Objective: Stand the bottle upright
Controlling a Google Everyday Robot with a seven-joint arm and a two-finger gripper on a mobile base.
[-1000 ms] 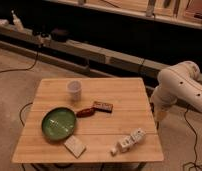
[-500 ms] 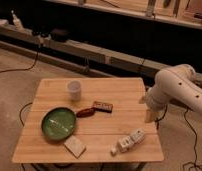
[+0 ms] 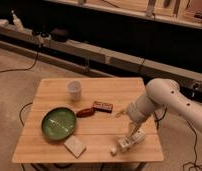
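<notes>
1. Behind the table (image 3: 54, 87) runs a long dark low shelf unit (image 3: 94, 52). Cables (image 3: 24, 67) lie on the pale floor at the left.
2. Table: light wood planks, bearing every item listed below.
3. My arm (image 3: 161, 97): white, entering from the right edge and bending down over the front right corner.
4. Green plate (image 3: 59, 123): round, flat on the table near the left edge, towards the front.
5. Bottle (image 3: 125, 143): small and white, lying on its side at a diagonal near the front right corner, close to the front edge.
6. Cup (image 3: 74, 90): translucent whitish, upright near the back edge, left of centre.
7. Pale block (image 3: 74, 146): flat, near the front edge, just beside the plate.
8. My gripper (image 3: 130, 131): pointing down directly over the bottle. I cannot tell whether it touches the bottle, but it is partly open.
9. Dark bar (image 3: 102, 106): flat, near the table's centre.
10. Reddish object (image 3: 85, 112): between the bar and the plate, touching the plate's rim.
</notes>
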